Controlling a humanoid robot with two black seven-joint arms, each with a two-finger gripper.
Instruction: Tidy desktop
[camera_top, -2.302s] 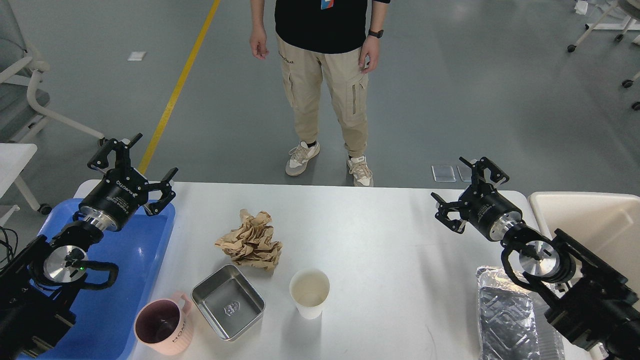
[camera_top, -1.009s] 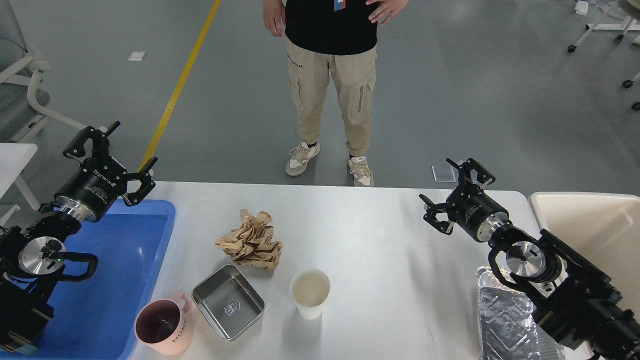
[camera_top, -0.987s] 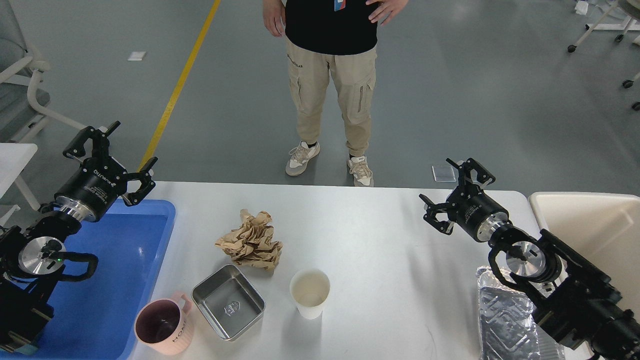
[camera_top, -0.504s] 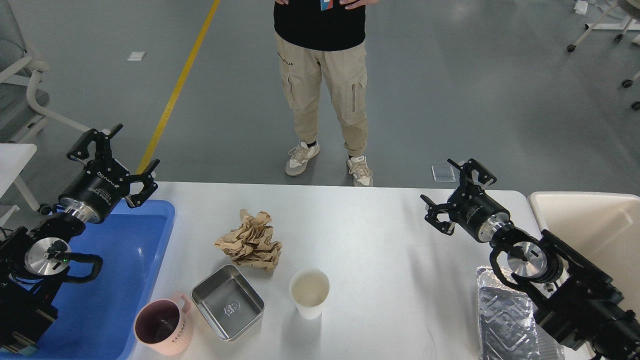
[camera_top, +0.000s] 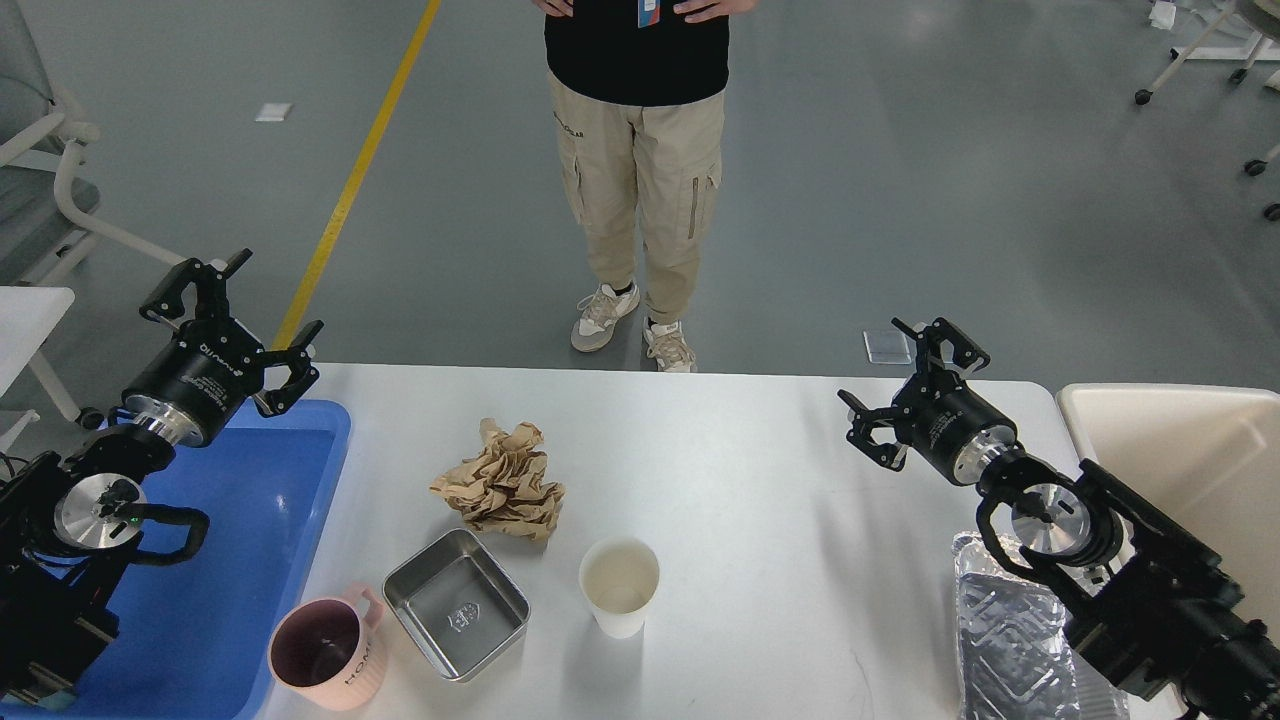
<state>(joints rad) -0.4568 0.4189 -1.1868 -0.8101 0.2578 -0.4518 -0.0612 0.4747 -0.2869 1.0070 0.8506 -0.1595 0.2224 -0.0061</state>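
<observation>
Head view: the desktop (camera_top: 760, 470) fills the middle of the room below me, its far edge toward a person (camera_top: 637, 150) in khaki trousers who has shuffled a little to the left since half a second ago, feet now closer together. The left gripper (camera_top: 232, 312) has barely drifted, hanging over the far corner of the blue tray (camera_top: 250, 560) at the desktop's left edge, its fingers spread apart around nothing. The right gripper (camera_top: 908, 385) sits where it was above the far right corner, fingers likewise splayed and empty. Nothing on the desktop has shifted.

Counting: one crumpled brown paper (camera_top: 503, 480) left of centre; one steel tray (camera_top: 456, 603) just beside it toward the near edge; one pink mug (camera_top: 328, 650) at the near left, touching the blue tray's rim; one white paper cup (camera_top: 620, 585) upright near the middle; one foil container (camera_top: 1010, 630) at the near right corner under the right arm; one beige bin (camera_top: 1180, 450) beyond the right edge.
</observation>
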